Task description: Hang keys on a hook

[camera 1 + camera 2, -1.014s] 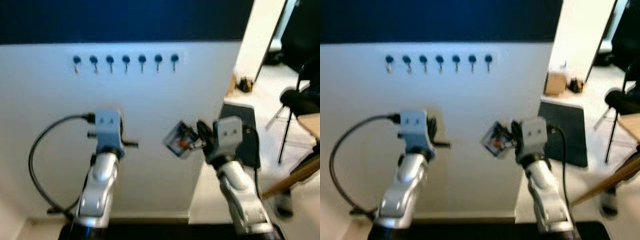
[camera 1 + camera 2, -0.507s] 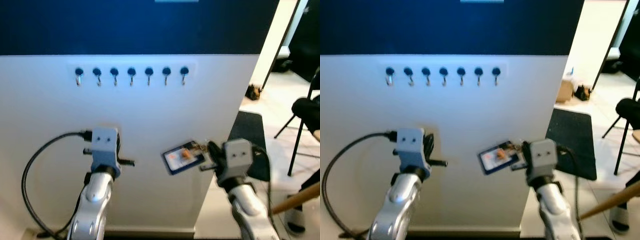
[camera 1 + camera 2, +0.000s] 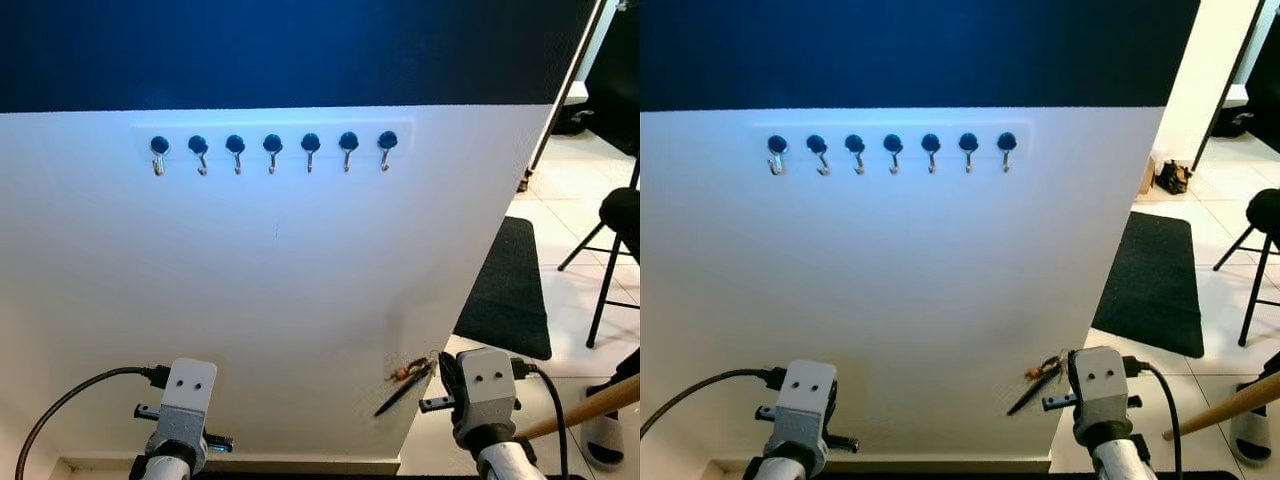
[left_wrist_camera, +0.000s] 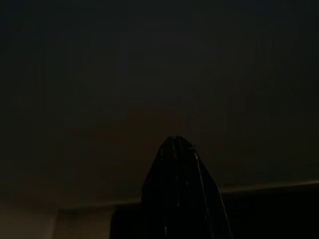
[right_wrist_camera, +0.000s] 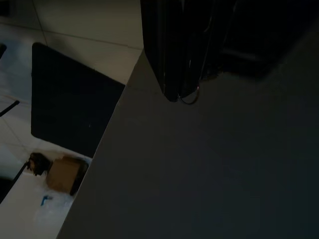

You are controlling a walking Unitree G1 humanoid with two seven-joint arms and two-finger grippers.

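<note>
A row of several blue-knobbed metal hooks (image 3: 272,148) runs across a white wall panel (image 3: 280,280), below a dark blue band. My right gripper (image 3: 443,378) is low at the right, close to the panel and far below the hooks. It is shut on the keys (image 3: 408,372), whose dark tag (image 3: 398,395) hangs edge-on toward the wall. In the right wrist view the black fingers (image 5: 172,59) are pressed together with a thin ring at their tip. My left gripper (image 3: 212,441) sits low at the left, shut and holding nothing; its closed fingertips (image 4: 175,149) show in the dark left wrist view.
The panel ends at a corner on the right. Beyond it a black mat (image 3: 508,290) lies on pale tiles, with a dark chair (image 3: 618,225), a wooden stick (image 3: 590,405) and a slipper (image 3: 608,442). A black cable (image 3: 60,405) loops off my left wrist. A cardboard box (image 5: 64,174) sits on the floor.
Both arms have sunk lower in the view, away from the hooks. The tag on the keys has turned from face-on to edge-on. The camera has also shifted and the blur is gone.
</note>
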